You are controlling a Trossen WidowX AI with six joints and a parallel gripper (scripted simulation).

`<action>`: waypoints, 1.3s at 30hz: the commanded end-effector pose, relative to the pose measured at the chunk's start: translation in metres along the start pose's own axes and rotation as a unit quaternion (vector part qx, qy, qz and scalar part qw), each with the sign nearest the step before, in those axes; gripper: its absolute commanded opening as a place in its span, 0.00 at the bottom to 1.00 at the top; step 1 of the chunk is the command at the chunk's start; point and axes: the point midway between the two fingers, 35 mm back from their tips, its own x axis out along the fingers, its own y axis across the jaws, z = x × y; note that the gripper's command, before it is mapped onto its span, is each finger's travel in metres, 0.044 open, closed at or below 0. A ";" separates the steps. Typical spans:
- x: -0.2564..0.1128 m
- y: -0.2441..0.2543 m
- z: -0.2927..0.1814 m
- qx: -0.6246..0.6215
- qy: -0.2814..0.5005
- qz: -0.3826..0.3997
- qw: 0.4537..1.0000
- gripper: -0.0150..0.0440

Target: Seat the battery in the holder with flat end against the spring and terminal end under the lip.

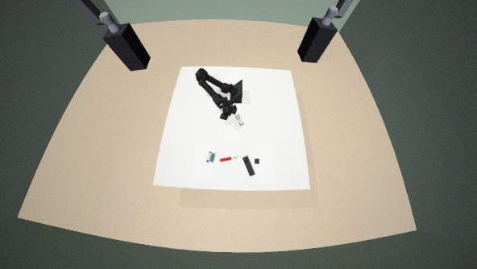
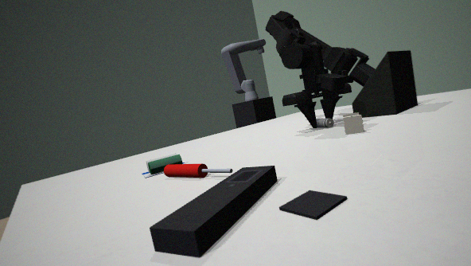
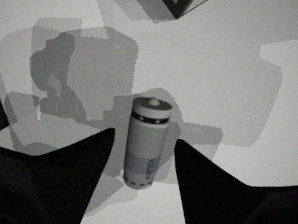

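Observation:
The battery (image 2: pixel 328 123) (image 3: pixel 145 160) is a grey cylinder lying on the white table, its terminal end toward the top of the wrist view. My gripper (image 2: pixel 322 122) (image 3: pixel 145 139) is partly open, with its fingertips low on either side of the battery. In the wrist view a gap shows between the battery and each finger. The holder (image 1: pixel 239 120) (image 2: pixel 353 124) is a small pale box standing on the table just beside the battery, apart from it. Only a corner of the holder (image 3: pixel 176 9) shows at the top of the wrist view, so its inside is hidden there.
Well away from the arm lie a long black box (image 1: pixel 249 166) (image 2: pixel 215 203) with a recess, a flat black square (image 1: pixel 257 161) (image 2: pixel 313 204), a red screwdriver (image 1: pixel 226 159) (image 2: pixel 184 170) and a green cylinder (image 1: pixel 212 157) (image 2: pixel 165 163). The arm's black wedge base (image 2: pixel 402 84) stands behind the holder.

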 end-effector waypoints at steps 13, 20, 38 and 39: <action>-0.002 0.000 0.000 -0.003 0.002 0.000 1.000 0.40; -0.045 0.000 0.001 -0.003 0.001 0.000 1.000 0.40; -0.068 -0.025 0.072 0.216 -0.006 0.001 0.976 0.40; -0.069 -0.026 0.078 0.230 -0.007 0.000 0.973 0.40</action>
